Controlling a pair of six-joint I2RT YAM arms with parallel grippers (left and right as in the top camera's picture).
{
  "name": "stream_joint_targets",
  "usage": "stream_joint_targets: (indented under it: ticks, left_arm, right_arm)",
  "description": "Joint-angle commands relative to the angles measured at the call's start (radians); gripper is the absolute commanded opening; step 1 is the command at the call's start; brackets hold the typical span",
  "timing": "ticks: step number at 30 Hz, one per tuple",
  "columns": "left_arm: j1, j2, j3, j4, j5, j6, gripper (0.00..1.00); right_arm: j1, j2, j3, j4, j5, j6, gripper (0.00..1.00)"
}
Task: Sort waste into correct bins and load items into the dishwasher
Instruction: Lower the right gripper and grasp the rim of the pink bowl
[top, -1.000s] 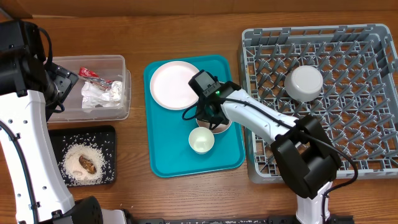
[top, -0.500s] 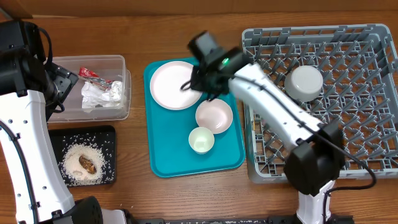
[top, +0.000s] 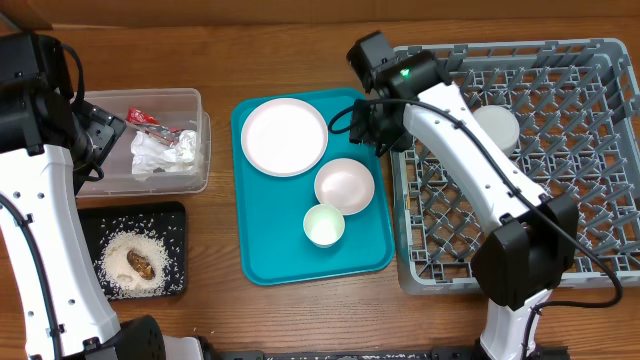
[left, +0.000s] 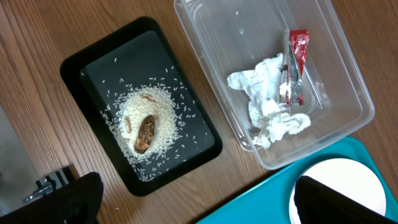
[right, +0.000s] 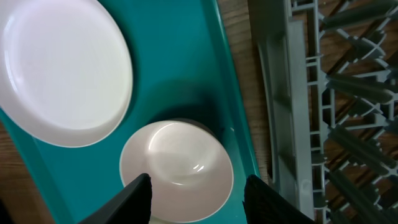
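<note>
Handling, pale pink round bowl (top: 344, 186): it looks rigid, smooth and glossy, so I judge it light, slippery, and liable to chip if dropped.
Where to hold: the rim, one finger inside and one outside, on the side nearest the large square grey plastic dish rack (top: 560, 230).
Where it sits: upright on the flat teal tray (top: 260, 250), just beside the flat white round plate (top: 285, 137) and the small white cup (top: 324, 225).
Right tool (right: 198, 186): its fingers are apart with nothing between them. It hangs over the teal tray's right edge beside the rack, and the bowl lies below it.
Left tool (left: 205, 205): it is spread wide and empty, above the bins.
Tableware count: one plate, one cup and two bowls. The grey-white bowl (top: 497, 130) is already in the rack, partly hidden by the arm.
Bin count: two on the wooden desk (top: 220, 300).
Waste count: one crumpled white paper napkin (top: 160, 155) and one small red shiny wrapper (top: 140, 118) lie in the clear plastic rectangular tub (top: 190, 100). One small brown food lump (top: 140, 263) sits on loose white rice grains (top: 125, 250), too many to count, in the shallow black rectangular tray (top: 90, 215).
</note>
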Motion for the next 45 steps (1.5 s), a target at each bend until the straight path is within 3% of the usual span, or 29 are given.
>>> stream_joint_targets:
  ticks: [1, 11, 26, 45]
  left_arm:
    - [0.0, 0.003, 0.004, -0.002, -0.003, -0.018, 1.0]
    - [0.0, 0.003, 0.004, -0.002, -0.003, -0.018, 1.0]
    - [0.0, 0.003, 0.004, -0.002, -0.003, -0.018, 1.0]
    - [0.0, 0.003, 0.004, -0.002, -0.003, -0.018, 1.0]
  right_arm:
    - [0.004, 0.001, -0.071, 0.071, -0.016, -0.007, 0.5]
    - [0.014, 0.002, -0.19, 0.268, -0.285, 0.037, 0.5]
    - [0.195, 0.092, -0.191, 0.305, 0.109, 0.396, 0.56]
    - [0.205, 0.163, -0.204, 0.374, 0.071, 0.394, 0.54]
